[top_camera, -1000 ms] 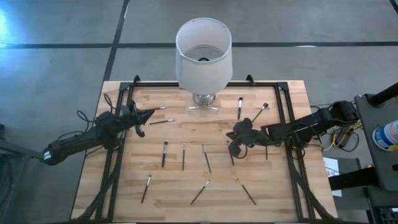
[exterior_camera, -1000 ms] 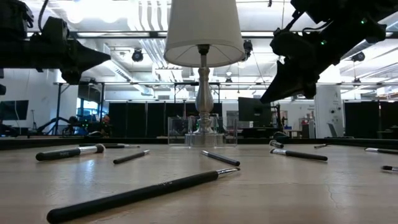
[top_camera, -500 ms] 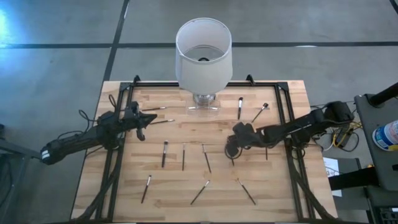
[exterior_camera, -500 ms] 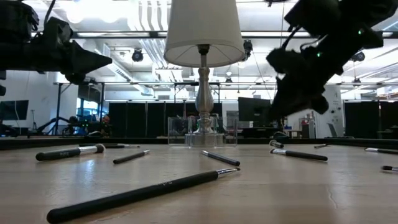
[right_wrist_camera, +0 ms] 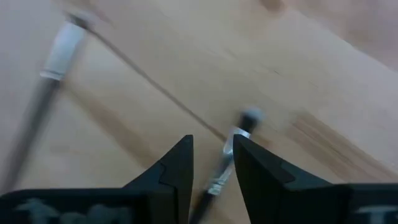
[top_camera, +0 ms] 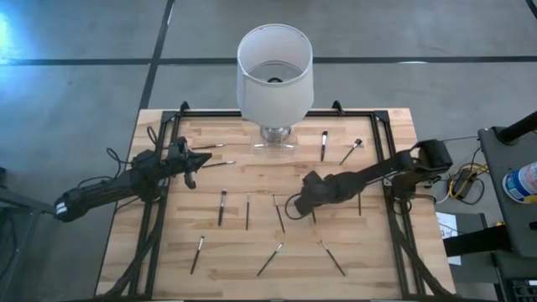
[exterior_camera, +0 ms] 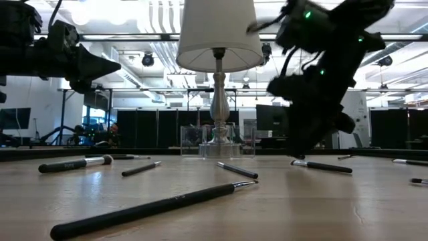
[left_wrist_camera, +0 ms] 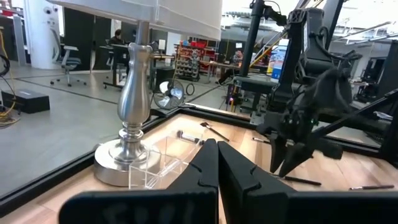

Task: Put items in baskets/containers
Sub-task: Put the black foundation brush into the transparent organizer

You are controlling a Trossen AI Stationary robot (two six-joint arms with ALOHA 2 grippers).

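- Since a second ago the right tool [top_camera: 295,204] has travelled from the right part of the worktop [top_camera: 369,252] toward its middle and dropped lower; the left tool [top_camera: 204,156] has barely shifted.
- Right tool: its two dark fingers [right_wrist_camera: 176,163] stand a little apart and straddle the silvery end of one brush [right_wrist_camera: 231,154], with nothing clamped yet.
- Just beside that tool, toward the left arm, lies another brush [top_camera: 278,213]; two more [top_camera: 247,210] [top_camera: 222,206] lie farther that way.
- Nearer the front edge than the tool lie three brushes [top_camera: 331,257] [top_camera: 269,259] [top_camera: 196,253], well apart from it.
- Beyond the tool, toward the back, two brushes [top_camera: 324,144] [top_camera: 350,152] lie near the lamp.
- The lamp with its white shade [top_camera: 274,74] and silvery stem [left_wrist_camera: 132,102] stands at the back middle; the clear holder [left_wrist_camera: 155,163] sits at its base, well apart from both tools.
- Left tool: held above the worktop's left part, its fingers [left_wrist_camera: 205,165] pressed together with nothing between them. A brush [top_camera: 217,164] lies just in front of it, another [top_camera: 211,147] a little farther back.
- From the left wrist view, the right arm [left_wrist_camera: 305,118] stands between the left tool and the worktop's far side.
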